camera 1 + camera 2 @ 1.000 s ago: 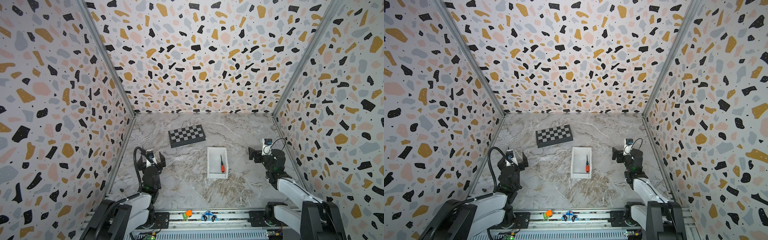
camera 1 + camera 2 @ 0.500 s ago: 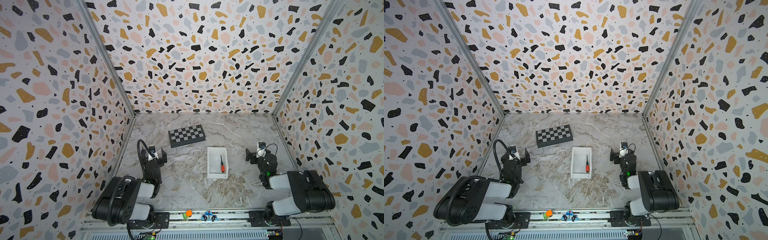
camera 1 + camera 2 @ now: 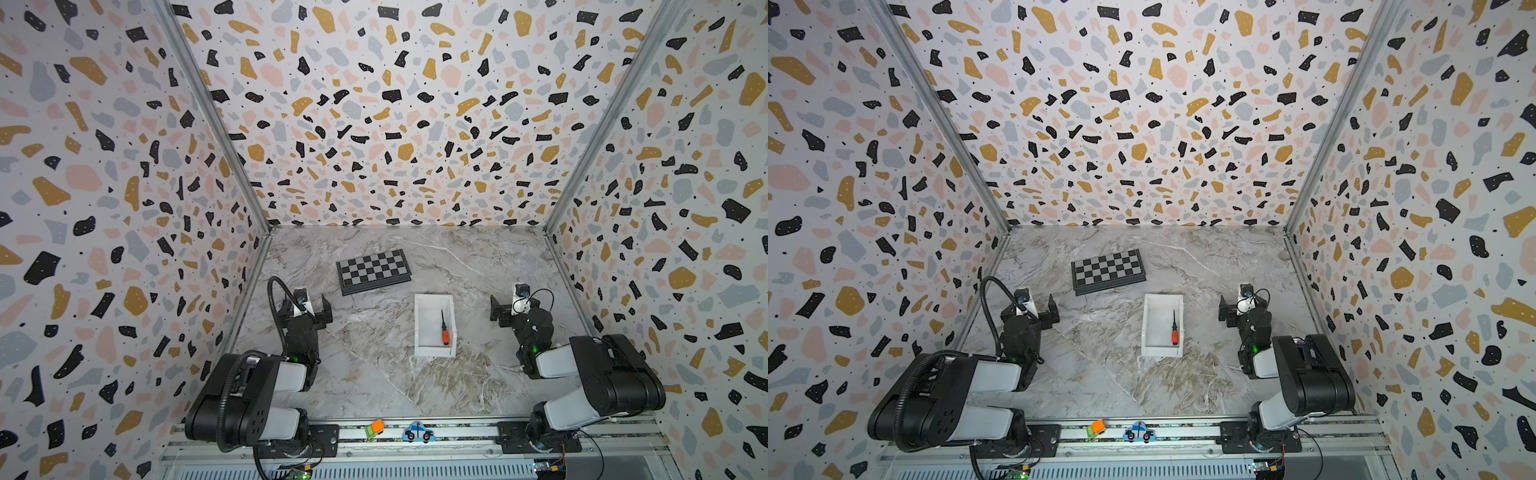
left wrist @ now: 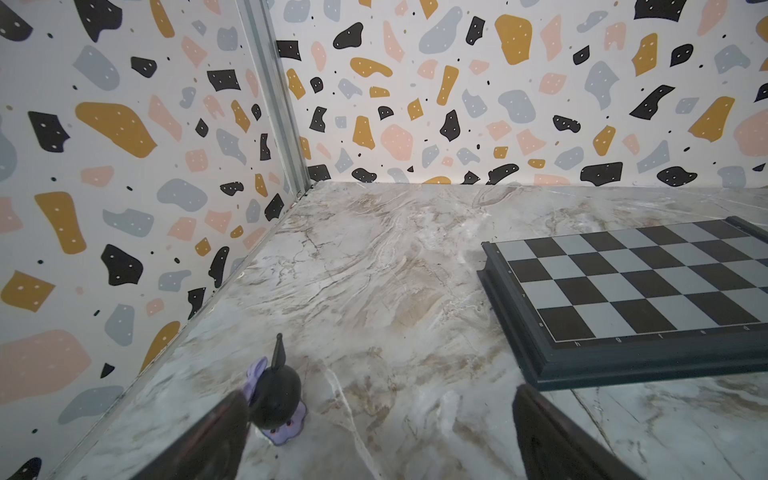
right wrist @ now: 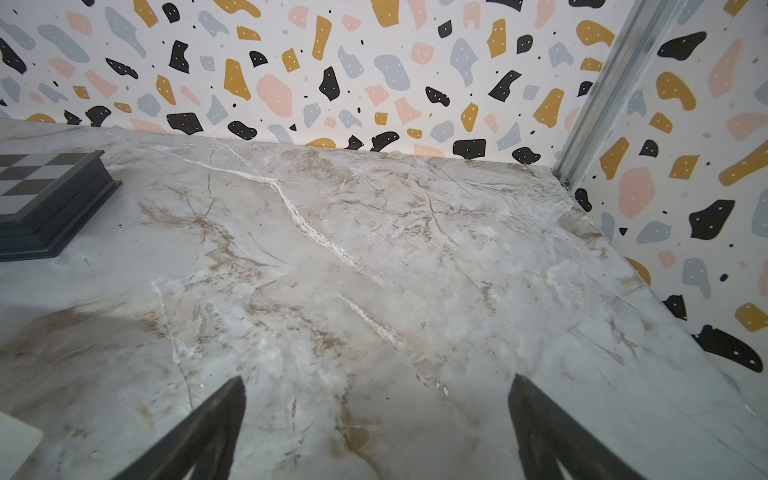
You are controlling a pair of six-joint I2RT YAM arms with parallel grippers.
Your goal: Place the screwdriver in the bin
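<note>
Three walls close the space: the far wall (image 3: pixel 395 124), the left wall (image 3: pixel 104 208) and the right wall (image 3: pixel 685 208), all white with black, ochre, pink and grey terrazzo flecks. A metal left post (image 3: pixel 216 120) and right post (image 3: pixel 600 124) run up the far corners. The floor (image 3: pixel 478 257) is glossy grey-white marble with brown veins. A metal rail (image 3: pixel 457 432) edges the near side. Light is soft and even.
</note>
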